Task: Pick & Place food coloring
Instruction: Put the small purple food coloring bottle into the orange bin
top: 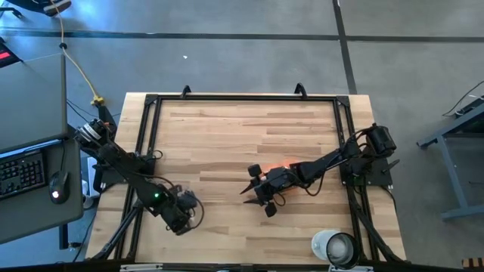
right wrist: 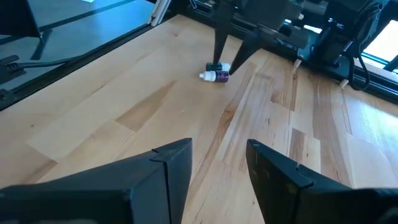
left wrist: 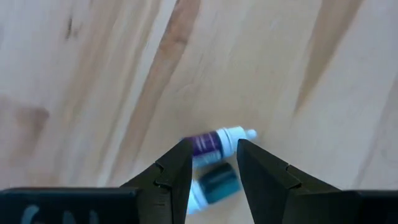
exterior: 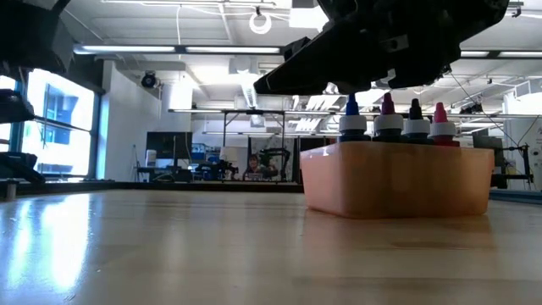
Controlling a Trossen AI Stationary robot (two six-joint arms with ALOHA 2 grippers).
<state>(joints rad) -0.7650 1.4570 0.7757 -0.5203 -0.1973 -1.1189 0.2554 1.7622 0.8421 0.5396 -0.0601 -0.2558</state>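
Left gripper hovers low over the table's near-left part, fingers apart, empty, straddling two small food coloring bottles lying side by side on the wood. Farther right, the right gripper hangs open and empty at mid-table, just beside the orange tray where more capped bottles stand upright.

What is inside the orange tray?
In the low view, four food coloring bottles stand in the orange tray, with blue, magenta, dark and pink caps poking above its rim. Their lower bodies sit behind the wall; the right end effector covers the tray from above.
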